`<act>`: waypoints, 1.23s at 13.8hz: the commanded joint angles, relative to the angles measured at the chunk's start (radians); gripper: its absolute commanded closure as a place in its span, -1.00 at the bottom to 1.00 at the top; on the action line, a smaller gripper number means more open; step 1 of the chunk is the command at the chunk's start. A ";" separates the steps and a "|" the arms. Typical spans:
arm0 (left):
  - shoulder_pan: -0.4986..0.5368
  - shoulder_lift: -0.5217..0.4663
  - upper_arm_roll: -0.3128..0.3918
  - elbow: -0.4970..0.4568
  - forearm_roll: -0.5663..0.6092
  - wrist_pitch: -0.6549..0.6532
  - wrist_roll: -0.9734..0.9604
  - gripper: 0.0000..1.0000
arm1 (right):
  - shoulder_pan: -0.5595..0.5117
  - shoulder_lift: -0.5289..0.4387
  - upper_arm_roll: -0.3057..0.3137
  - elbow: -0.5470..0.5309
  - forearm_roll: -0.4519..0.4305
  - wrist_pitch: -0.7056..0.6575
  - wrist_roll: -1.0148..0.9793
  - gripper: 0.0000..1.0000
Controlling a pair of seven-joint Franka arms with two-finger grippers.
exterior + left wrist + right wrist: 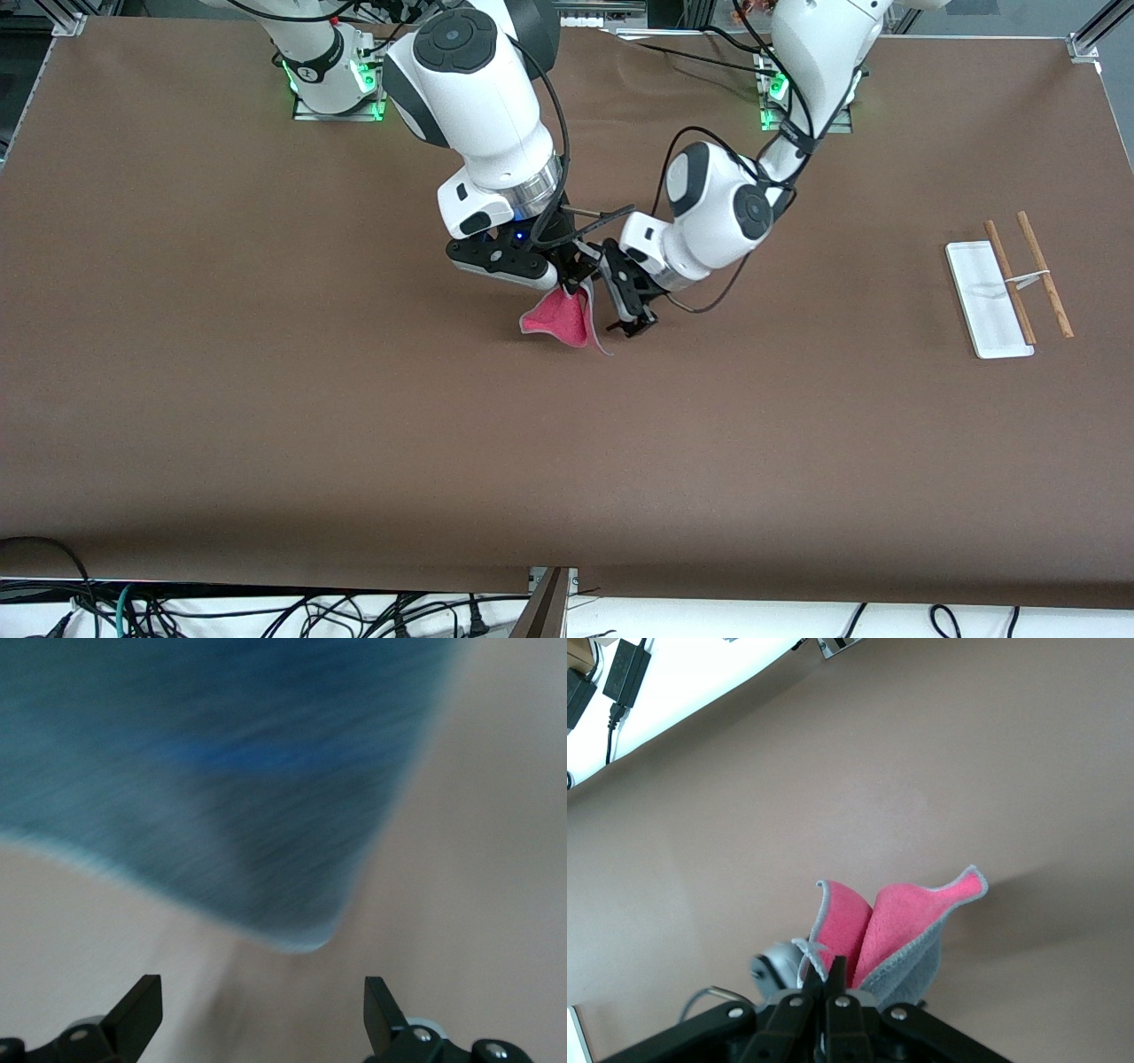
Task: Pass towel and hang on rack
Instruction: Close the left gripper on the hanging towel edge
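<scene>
handover stage. the right gripper (574,282) is pinched tight on a top edge of the towel (560,321), which hangs in folds over the table (266,354) at mid-table, pink-red side outward in the front view, so that free cloth is offered. the left gripper (633,306), fingers spread wide, is just beside the towel at its 3 o'clock, the grey face filling its wrist view, apparently poised to take it. the rack (1005,288) stands well apart, at 3 o'clock near the left arm's end of the table, awaiting the hang.
</scene>
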 commanded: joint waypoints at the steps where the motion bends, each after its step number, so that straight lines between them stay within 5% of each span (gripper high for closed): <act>1: -0.018 -0.018 -0.002 -0.002 0.009 0.015 0.007 -1.00 | 0.004 0.006 -0.007 0.019 0.014 -0.006 -0.001 1.00; 8: -0.018 0.014 -0.005 0.053 0.010 0.015 0.009 -0.98 | 0.004 0.006 -0.007 0.019 0.014 -0.006 -0.001 1.00; 13: -0.018 0.036 -0.003 0.089 0.012 0.015 0.010 0.04 | 0.004 0.006 -0.007 0.019 0.014 -0.006 -0.001 1.00; 16: -0.014 0.036 -0.003 0.089 0.026 0.015 0.018 1.00 | 0.004 0.006 -0.007 0.019 0.014 -0.006 -0.001 1.00; 17: -0.009 0.033 -0.003 0.089 0.056 0.015 0.018 1.00 | 0.004 0.006 -0.007 0.019 0.014 -0.006 -0.001 1.00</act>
